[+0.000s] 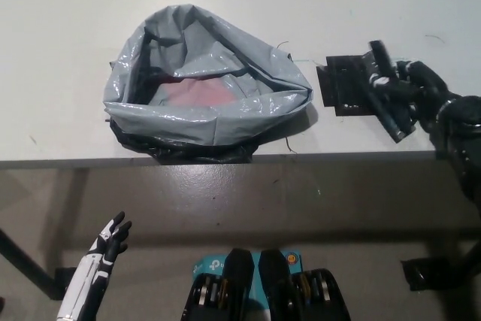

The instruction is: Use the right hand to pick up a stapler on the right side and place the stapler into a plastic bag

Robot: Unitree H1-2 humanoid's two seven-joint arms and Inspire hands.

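Observation:
The grey plastic bag [207, 84] sits open on the white table [68, 20], showing something pink inside. To its right, my black right hand [417, 95] is shut on the black stapler [387, 92]. The stapler points lengthwise away from me, at the right edge of a black square pad [342, 86]. About a hand's width separates the stapler from the bag's right rim. My white left hand [109, 246] rests low at the lower left, below the table, with its fingers apart.
The table's front edge [225, 159] runs across the middle of the view, with the floor below it. A dark object [425, 272] lies on the floor at the lower right.

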